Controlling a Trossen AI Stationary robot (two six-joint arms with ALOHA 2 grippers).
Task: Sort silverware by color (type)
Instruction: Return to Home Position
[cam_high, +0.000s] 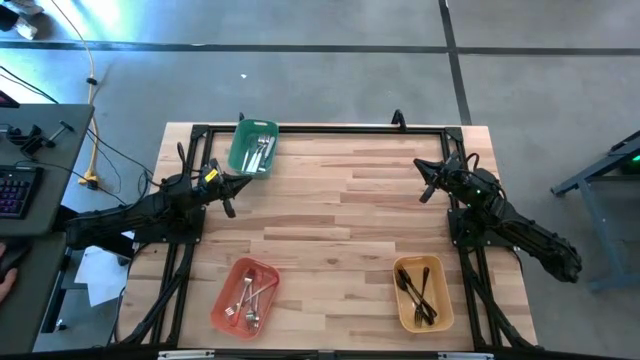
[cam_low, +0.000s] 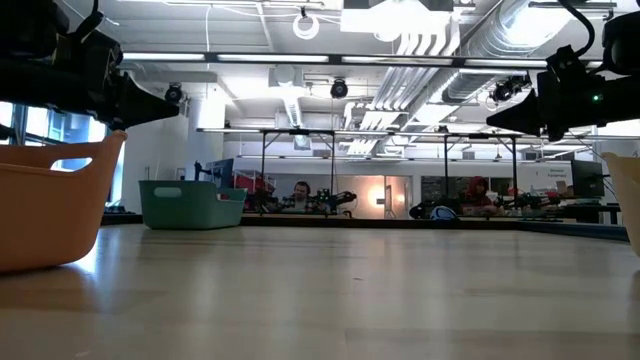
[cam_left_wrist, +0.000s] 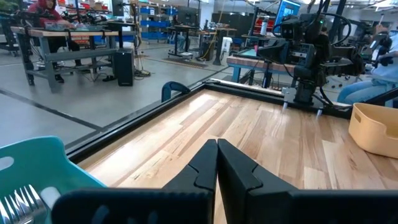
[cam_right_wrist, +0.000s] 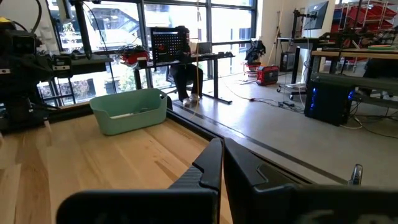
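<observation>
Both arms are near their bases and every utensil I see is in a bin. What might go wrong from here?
The left gripper, shut, sits close beside the green bin, which stands at the edge of the table; a swing could knock it off. Forks in the red bin lie piled and crossed; a bump might spill them. The right gripper is well clear.

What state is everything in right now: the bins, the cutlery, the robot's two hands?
Green rectangular plastic bin: upright, holds white/silver forks.
Red-orange rectangular plastic bin: upright, holds silver forks.
Yellow rectangular plastic bin: upright, holds black utensils.
Left hand: shut, empty, raised beside the green bin.
Right hand: shut, empty, raised over the wooden table, right side.
</observation>
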